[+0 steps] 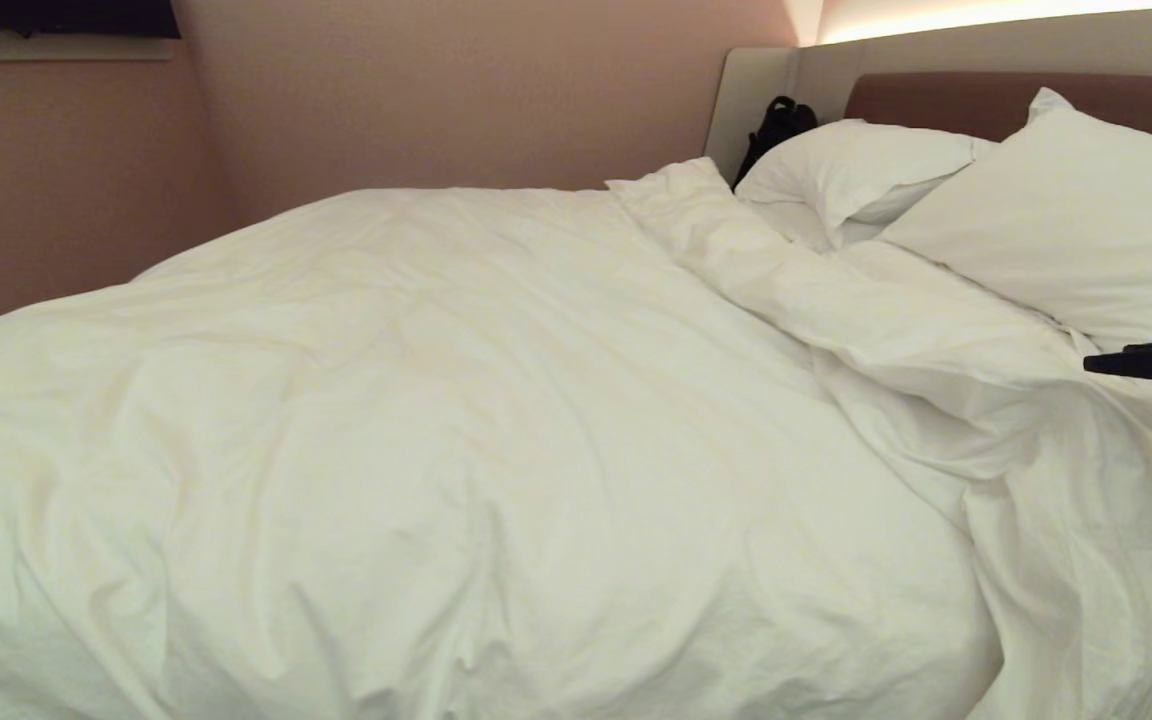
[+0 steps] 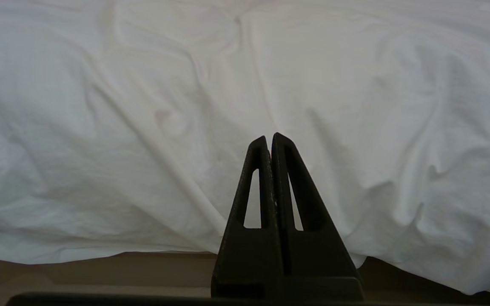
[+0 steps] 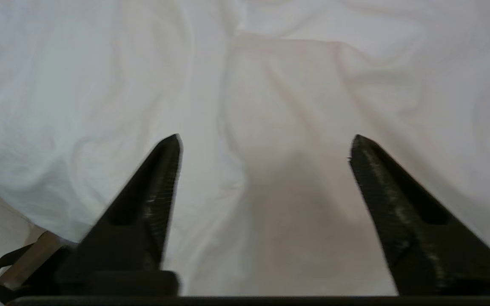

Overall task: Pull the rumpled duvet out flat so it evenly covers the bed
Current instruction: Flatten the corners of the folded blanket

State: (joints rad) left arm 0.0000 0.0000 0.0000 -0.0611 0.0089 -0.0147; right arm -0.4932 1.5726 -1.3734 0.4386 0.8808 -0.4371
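The white duvet lies creased over most of the bed, with a rumpled fold running toward the pillows at the right. Of the bed, the brown padded headboard shows behind the pillows. My right gripper hovers over the duvet, open wide with nothing between its fingers. In the head view only its black tip shows, at the right edge above the duvet. My left gripper is shut and empty, facing the duvet's hanging side without touching it.
Two plump white pillows lean at the head of the bed. A black bag sits in the corner behind them. A pinkish wall runs along the far side. Brown floor shows under the duvet's edge.
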